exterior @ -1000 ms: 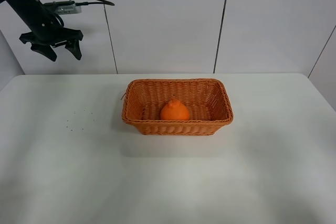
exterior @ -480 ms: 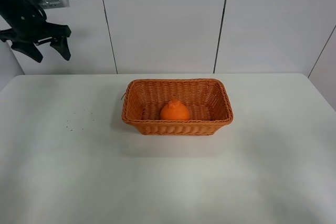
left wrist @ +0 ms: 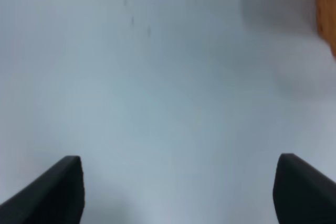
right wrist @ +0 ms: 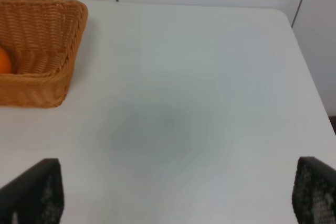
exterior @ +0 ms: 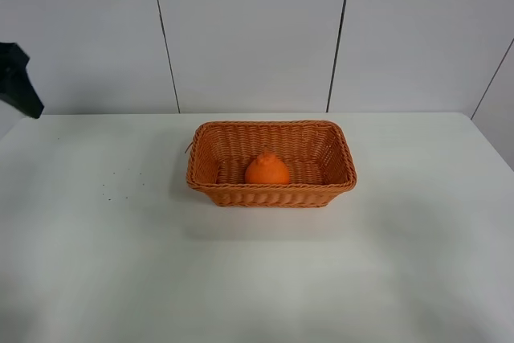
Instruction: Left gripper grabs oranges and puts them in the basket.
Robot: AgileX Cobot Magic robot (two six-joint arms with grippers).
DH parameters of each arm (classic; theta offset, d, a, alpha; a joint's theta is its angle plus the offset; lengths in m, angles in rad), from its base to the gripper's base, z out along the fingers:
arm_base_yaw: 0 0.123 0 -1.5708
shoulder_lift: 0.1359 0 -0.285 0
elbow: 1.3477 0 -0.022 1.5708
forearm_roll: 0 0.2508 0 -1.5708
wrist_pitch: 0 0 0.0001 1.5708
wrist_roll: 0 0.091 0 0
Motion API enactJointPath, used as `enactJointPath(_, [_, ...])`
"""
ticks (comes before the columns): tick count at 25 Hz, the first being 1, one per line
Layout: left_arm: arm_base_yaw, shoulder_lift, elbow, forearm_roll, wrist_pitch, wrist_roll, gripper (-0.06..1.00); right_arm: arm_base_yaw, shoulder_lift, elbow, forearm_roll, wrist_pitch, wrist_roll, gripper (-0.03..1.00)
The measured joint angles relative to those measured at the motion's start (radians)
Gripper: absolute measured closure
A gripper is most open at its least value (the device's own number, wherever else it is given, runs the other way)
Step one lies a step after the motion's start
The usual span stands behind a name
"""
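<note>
1. The tabletop is bare except for the basket at its centre.
2. The orange lies inside the basket, so the task looks done.
3. The left gripper, wide and empty, has retreated almost out of the exterior view since a second ago.
4. The right gripper is wide too.

The basket is woven wicker, orange-brown, with a ribbed weave on its flared walls and a braided rim. The orange inside it has a dull, bumpy peel. The desk is a smooth, matt white surface with a few tiny dark specks. The left gripper looks like matt black plastic, though the wrist view is blurred.
</note>
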Motion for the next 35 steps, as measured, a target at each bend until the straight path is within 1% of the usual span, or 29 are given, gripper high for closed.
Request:
enactJointPath(5, [0.0, -0.319, 0.29, 0.0, 0.001, 0.0, 0.1, 0.0, 0.0, 0.0, 0.0, 0.0, 0.0, 0.27])
enactJointPath(9, [0.0, -0.58, 0.484, 0.0, -0.016, 0.0, 0.1, 0.0, 0.0, 0.0, 0.0, 0.0, 0.0, 0.27])
enactJointPath(13, [0.0, -0.827, 0.627, 0.002, -0.084, 0.0, 0.1, 0.0, 0.0, 0.0, 0.0, 0.0, 0.0, 0.27])
enactJointPath(15, [0.0, -0.942, 0.69, 0.011, -0.098, 0.0, 0.1, 0.0, 0.0, 0.0, 0.0, 0.0, 0.0, 0.27])
enactJointPath(20, [0.0, -1.109, 0.772, 0.031, -0.115, -0.007, 0.1, 0.0, 0.0, 0.0, 0.0, 0.0, 0.0, 0.27])
enactJointPath(30, [0.0, -1.153, 0.774, 0.046, -0.127, -0.028, 0.1, 0.0, 0.0, 0.0, 0.0, 0.0, 0.0, 0.27])
enactJointPath(35, [0.0, -1.257, 0.774, 0.046, -0.129, -0.029, 0.1, 0.0, 0.0, 0.0, 0.0, 0.0, 0.0, 0.27])
